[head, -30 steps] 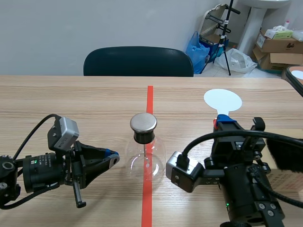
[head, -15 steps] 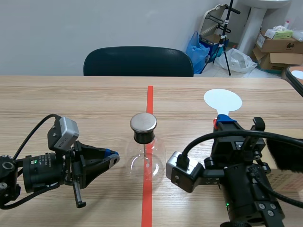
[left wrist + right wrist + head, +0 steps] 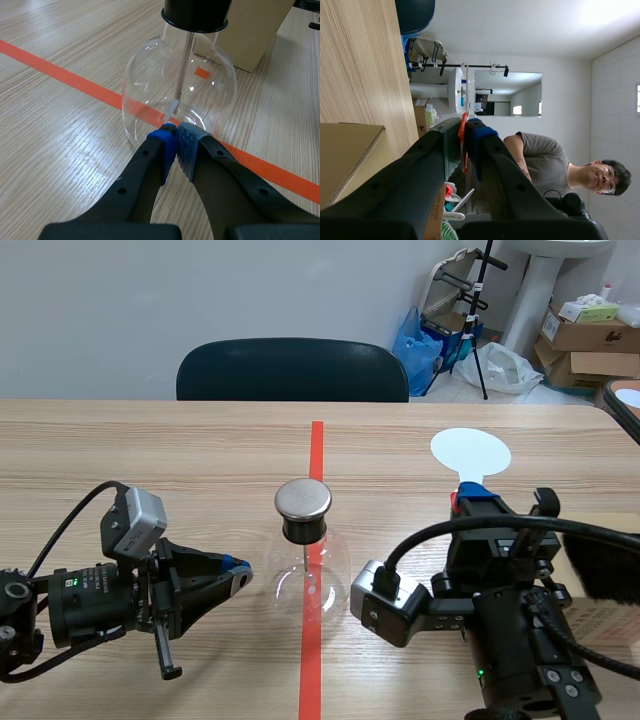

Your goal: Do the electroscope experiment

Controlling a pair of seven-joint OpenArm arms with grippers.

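Note:
The electroscope, a clear glass flask (image 3: pixel 308 582) with a black stopper and a round metal cap (image 3: pixel 303 498), stands on the red centre line. In the left wrist view its flask (image 3: pixel 150 85) holds a thin rod (image 3: pixel 185 60). My left gripper (image 3: pixel 236 576) is shut with nothing in it, its blue pads (image 3: pixel 167 145) just short of the flask's base. My right gripper (image 3: pixel 478 498) is shut on a white disc paddle (image 3: pixel 470 452), which points away over the table. In the right wrist view, the paddle's thin orange handle (image 3: pixel 463 145) sits between the fingers of my right gripper (image 3: pixel 465 131).
A cardboard box (image 3: pixel 250 35) stands behind the flask, to the right in the scene view, with a black fuzzy thing (image 3: pixel 605 565) above it. A dark chair (image 3: pixel 292 370) stands at the table's far edge. A person in a grey shirt (image 3: pixel 545 160) shows in the background.

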